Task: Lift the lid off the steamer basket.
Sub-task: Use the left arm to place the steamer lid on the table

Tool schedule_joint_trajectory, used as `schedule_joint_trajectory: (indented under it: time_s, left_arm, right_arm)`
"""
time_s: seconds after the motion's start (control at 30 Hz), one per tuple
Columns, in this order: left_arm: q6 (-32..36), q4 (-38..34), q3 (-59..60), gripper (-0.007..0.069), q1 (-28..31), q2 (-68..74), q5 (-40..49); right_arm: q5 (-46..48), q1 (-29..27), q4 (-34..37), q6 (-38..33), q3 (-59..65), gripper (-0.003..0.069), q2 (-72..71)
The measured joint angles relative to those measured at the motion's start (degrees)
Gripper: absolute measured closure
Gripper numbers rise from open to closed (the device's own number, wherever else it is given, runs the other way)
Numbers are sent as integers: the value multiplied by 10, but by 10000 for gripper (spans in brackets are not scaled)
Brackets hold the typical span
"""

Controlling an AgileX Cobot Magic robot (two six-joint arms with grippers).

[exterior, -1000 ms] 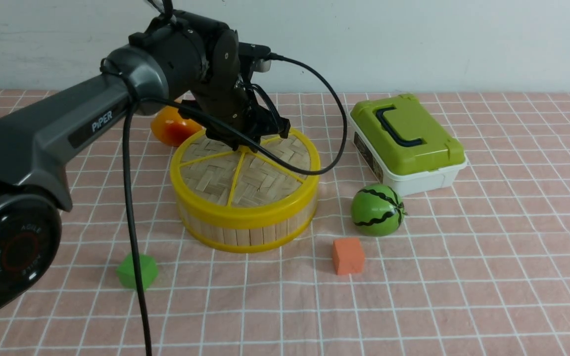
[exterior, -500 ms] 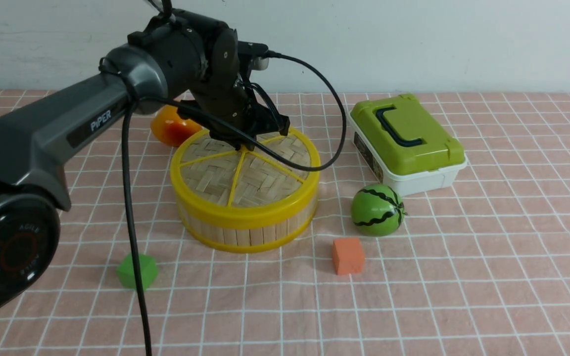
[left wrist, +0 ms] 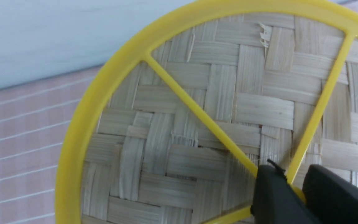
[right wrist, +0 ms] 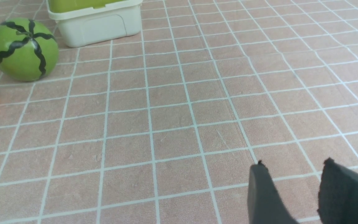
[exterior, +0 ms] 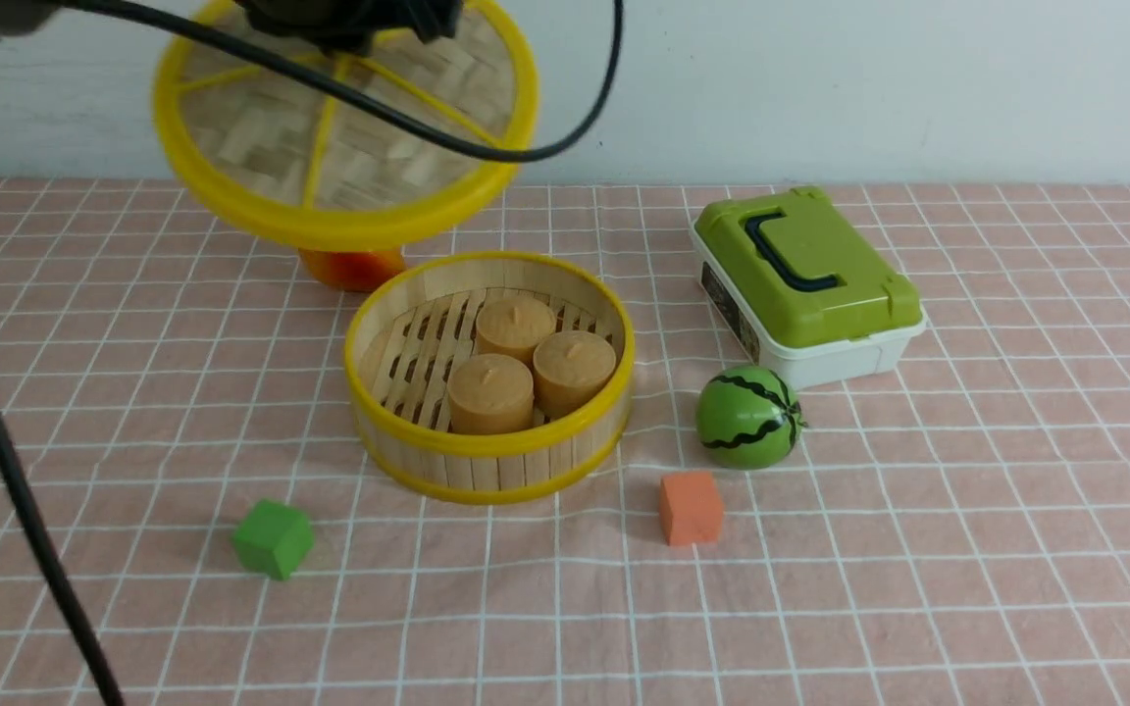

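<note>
L gripper [left wrist: 294, 189], jaws closed on centre of lid [exterior: 344, 127], supports it above and apart from steamer basket [exterior: 491, 461], w/ 3 tan buns [exterior: 491, 394] inside; R gripper [right wrist: 297, 189] empty, jaws parted.

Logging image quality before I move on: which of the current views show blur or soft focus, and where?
Front view: the raised lid and the black cable are motion-smeared, while the steamer basket is crisp. Left wrist view: lid weave sharp, gripper fingers soft. Right wrist view: tile lines mostly crisp, gripper fingers soft.
</note>
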Motion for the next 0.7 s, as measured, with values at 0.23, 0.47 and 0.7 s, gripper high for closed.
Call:
schedule_joint_trajectory:
  time_s: [0.23, 0.47, 0.7]
  left_arm:
    - [-79, 41, 131, 515, 100, -18, -24]
    - [-156, 22, 261, 515, 194, 20, -160]
    - [-167, -6, 270, 515, 198, 89, -205]
  right_arm:
    - [0, 0, 0, 0, 0, 418, 0]
    - [0, 0, 0, 0, 0, 418, 0]
    - [0, 0, 0, 0, 0, 418, 0]
